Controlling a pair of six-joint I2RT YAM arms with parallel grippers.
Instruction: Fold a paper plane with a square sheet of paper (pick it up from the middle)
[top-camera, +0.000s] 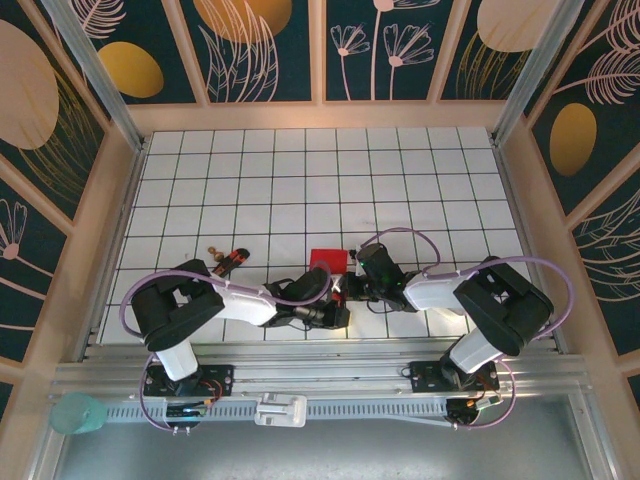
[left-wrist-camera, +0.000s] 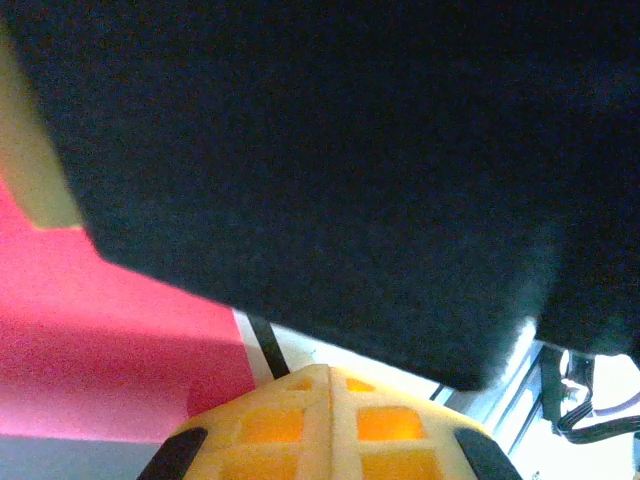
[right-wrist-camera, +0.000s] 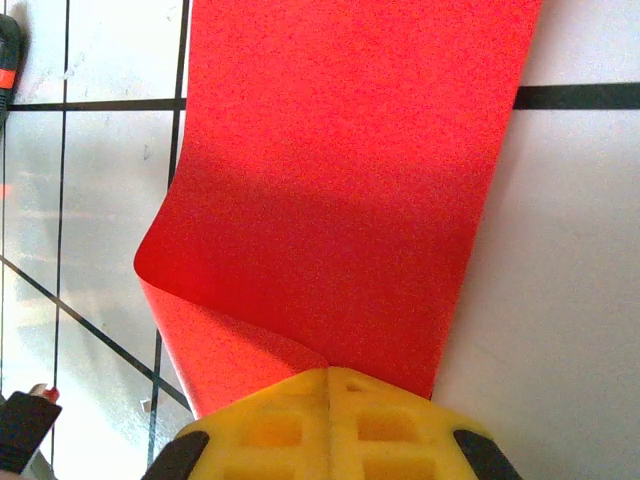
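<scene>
The paper (top-camera: 327, 259) lies on the tiles (top-camera: 300, 180) between both arms. The right gripper (right-wrist-camera: 328, 375) pinches its middle, which curls limply: light, floppy, easily creased. The left gripper (left-wrist-camera: 328, 372) sits pressed together beside it; whether on paper, I can't tell. Edges look best for gripping.

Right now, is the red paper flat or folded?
Partly folded: the thin red paper sheet curls over, uncreased, into the shut right tool.
</scene>
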